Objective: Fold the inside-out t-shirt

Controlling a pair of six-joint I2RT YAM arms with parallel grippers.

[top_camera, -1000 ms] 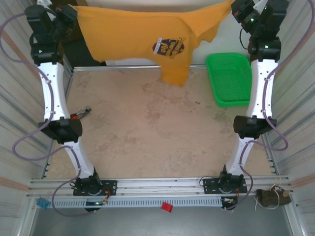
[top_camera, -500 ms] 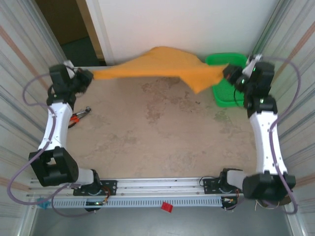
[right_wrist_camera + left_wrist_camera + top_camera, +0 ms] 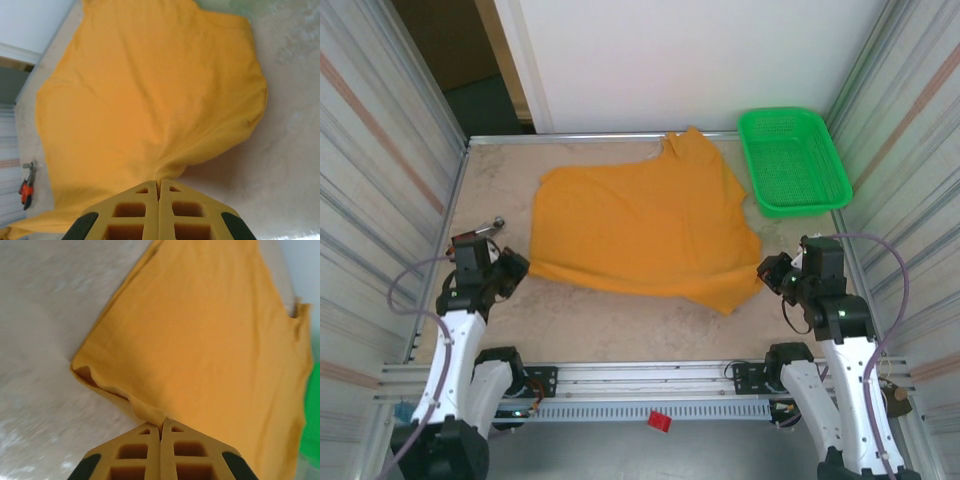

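Where the top external camera looked down, the inside-out t-shirt [image 3: 645, 225] lay spread on the table [image 3: 620, 325] between the two arms, with its near-left corner at the left gripper [image 3: 517, 266], its near-right corner at the right gripper [image 3: 766, 272] and the green basket [image 3: 790, 160] just beside its far-right sleeve. On the left wrist view, the left gripper [image 3: 161, 427] was pinched tight on the hem, the t-shirt [image 3: 200, 330] stretching away ahead of it. On the right wrist view, the right gripper [image 3: 160, 184] was likewise clamped on the edge, the t-shirt [image 3: 150, 90] lying flat beyond its fingertips.
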